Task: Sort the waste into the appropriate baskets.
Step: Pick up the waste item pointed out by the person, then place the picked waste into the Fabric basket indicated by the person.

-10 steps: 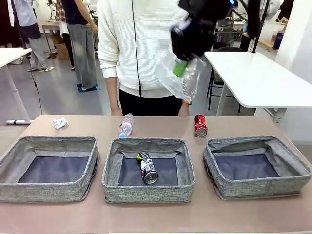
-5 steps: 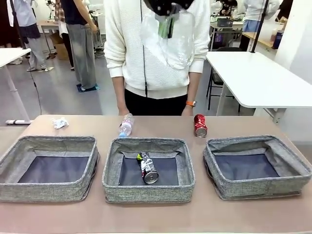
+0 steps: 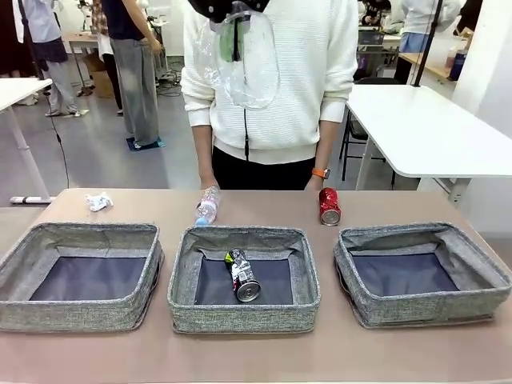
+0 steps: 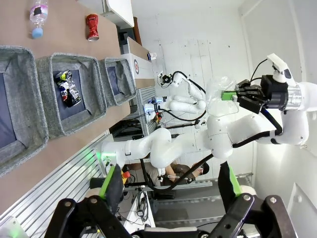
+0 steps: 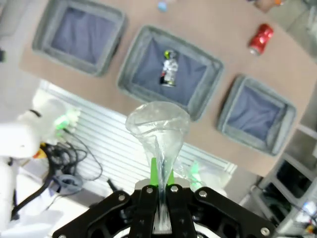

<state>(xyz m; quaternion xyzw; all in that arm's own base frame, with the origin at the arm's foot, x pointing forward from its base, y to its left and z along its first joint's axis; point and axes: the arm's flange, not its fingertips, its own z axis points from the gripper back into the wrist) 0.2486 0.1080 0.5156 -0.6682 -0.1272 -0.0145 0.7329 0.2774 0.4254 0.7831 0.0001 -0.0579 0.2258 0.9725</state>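
Note:
High over the table's near edge, my right gripper (image 3: 231,36) is shut on a crushed clear bottle (image 3: 244,68) that hangs in front of the person's white sweater. In the right wrist view the same bottle (image 5: 158,126) stands pinched between my right gripper (image 5: 159,179) jaws, above the three grey baskets (image 5: 130,79). A black-silver can (image 3: 242,274) lies in the middle basket (image 3: 240,316). The left basket (image 3: 80,230) and right basket (image 3: 424,308) hold nothing. A capped clear bottle (image 3: 207,206), a red can (image 3: 329,206) and a paper wad (image 3: 99,201) lie behind the baskets. My left gripper (image 4: 168,186) is open, far from the table.
A person in a white sweater (image 3: 280,96) stands at the table's far edge, hands down near the capped bottle and the red can. A white table (image 3: 432,128) stands at the back right. Bare tabletop runs in front of the baskets.
My right gripper has carried the crushed bottle from the upper right leftward, to above the middle of the table's near edge. The person has shifted slightly to the right.

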